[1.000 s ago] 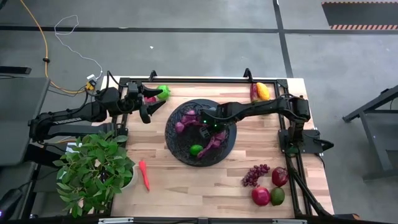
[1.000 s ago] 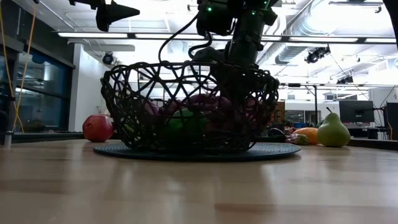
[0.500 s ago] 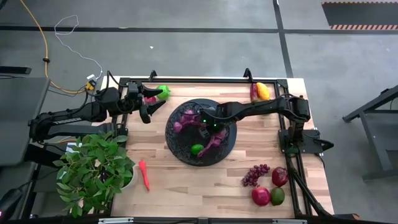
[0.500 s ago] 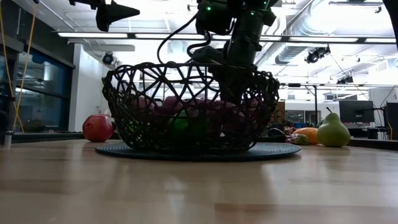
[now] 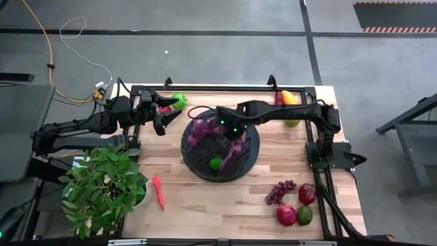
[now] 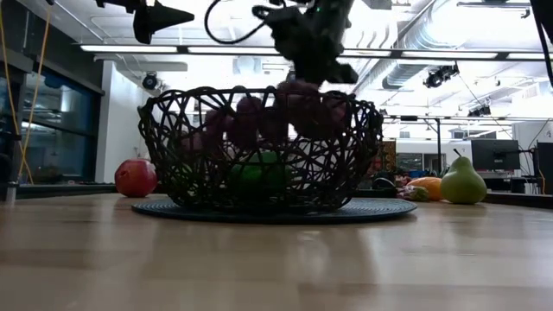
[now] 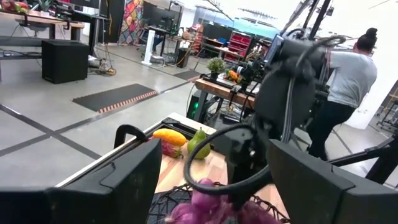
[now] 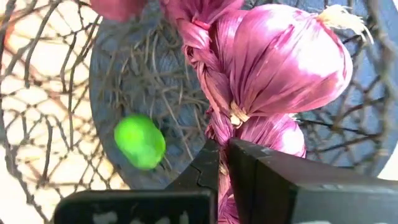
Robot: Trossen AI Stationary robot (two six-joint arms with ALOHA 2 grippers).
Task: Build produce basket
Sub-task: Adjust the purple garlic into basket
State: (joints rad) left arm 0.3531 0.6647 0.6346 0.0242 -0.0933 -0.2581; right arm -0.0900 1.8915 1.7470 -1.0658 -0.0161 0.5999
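Looking straight down, the right claw sits over the black mesh basket at the middle of the worktop, pinched on a braided string of purple bulbs that trails off toward the left arm. A small green fruit lies on the basket floor just below that claw. The left claw hangs well apart from the basket with its fingers spread and nothing between them, a green fruit just beyond it.

From worktop height, the right claw is above the basket rim, and the purple bulbs dangle under it, inside the mesh.

The left wrist camera shows its own fingers apart (nothing in them), the other arm ahead.

The right wrist camera shows the fingers shut tight on the purple braid, one large bulb beside them.
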